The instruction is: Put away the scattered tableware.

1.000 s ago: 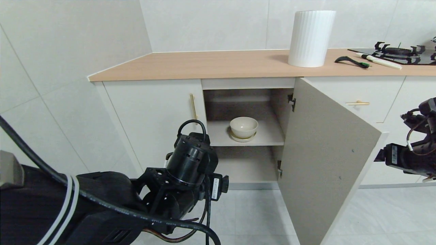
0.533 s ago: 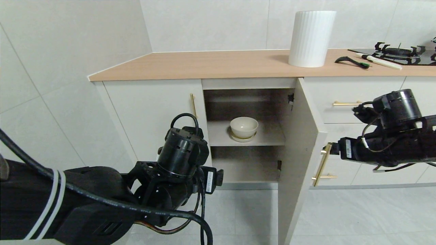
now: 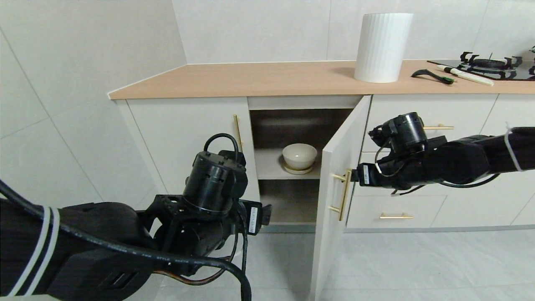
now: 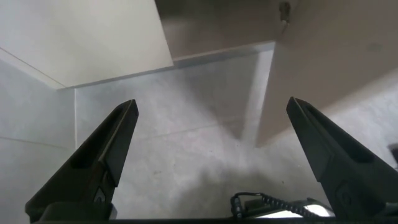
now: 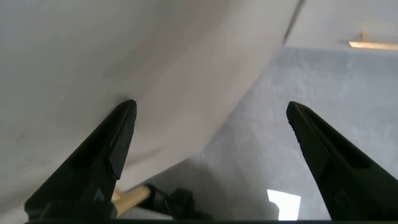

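Two pincers, both spread and pinching nothing. The right pincer (image 5: 209,112) sits close against the door (image 3: 338,159), just beside its handle (image 3: 343,194). The left pincer (image 4: 212,104) hangs low over the floor (image 4: 186,155) before the cabinet. Behind the half-open door, the bowl (image 3: 299,156) rests on a plate (image 3: 297,171) on the upper shelf (image 3: 267,165).

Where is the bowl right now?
In the head view, the bowl sits on a small plate on the shelf inside the cabinet, below the counter and just left of the partly open door.
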Robot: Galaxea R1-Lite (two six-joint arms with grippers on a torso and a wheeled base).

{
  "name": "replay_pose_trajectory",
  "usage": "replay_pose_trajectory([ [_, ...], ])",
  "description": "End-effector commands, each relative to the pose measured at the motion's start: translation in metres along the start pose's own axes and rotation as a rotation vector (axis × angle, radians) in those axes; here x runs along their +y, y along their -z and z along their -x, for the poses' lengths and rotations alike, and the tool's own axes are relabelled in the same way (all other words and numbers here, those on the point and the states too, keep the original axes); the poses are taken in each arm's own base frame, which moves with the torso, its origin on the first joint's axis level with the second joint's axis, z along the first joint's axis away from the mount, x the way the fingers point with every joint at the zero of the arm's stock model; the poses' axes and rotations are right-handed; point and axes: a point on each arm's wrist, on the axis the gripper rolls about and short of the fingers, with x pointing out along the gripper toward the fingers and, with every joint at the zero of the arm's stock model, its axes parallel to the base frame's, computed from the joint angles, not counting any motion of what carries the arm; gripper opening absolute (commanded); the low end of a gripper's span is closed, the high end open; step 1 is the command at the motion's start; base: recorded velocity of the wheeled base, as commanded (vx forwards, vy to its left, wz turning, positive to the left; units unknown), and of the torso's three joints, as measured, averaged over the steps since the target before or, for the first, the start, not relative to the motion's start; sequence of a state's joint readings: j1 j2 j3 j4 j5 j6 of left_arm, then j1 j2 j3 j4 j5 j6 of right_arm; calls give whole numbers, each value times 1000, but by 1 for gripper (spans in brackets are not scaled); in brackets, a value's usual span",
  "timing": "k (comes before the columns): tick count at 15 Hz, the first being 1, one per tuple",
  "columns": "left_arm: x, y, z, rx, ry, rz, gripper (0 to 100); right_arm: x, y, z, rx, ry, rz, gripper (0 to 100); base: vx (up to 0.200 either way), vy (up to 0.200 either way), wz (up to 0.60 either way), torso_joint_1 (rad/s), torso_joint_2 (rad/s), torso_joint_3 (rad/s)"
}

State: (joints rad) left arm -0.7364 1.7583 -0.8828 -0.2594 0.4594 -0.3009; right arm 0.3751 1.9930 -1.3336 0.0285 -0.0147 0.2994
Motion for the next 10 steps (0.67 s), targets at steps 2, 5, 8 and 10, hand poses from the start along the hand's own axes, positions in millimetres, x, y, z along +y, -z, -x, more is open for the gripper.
replay_pose_trajectory([
  [2, 2, -2, 2, -7, -3, -5, 100, 2, 1, -38, 28, 7, 1, 100, 0, 0, 0, 0, 0, 0],
  [5, 7, -2, -2, -8, -42, -16, 100, 5, 2, -51, 32, 4, -38, 100, 0, 0, 0, 0, 0, 0],
  [8, 16, -6, -4, -22, -101, -26, 100, 5, 5, -57, 43, 8, -37, 100, 67, 0, 0, -1, 1, 1],
  [10, 19, -9, -4, -27, -107, -20, 100, 5, 6, -62, 43, 8, -39, 100, 200, 0, 0, 0, -2, 2],
])
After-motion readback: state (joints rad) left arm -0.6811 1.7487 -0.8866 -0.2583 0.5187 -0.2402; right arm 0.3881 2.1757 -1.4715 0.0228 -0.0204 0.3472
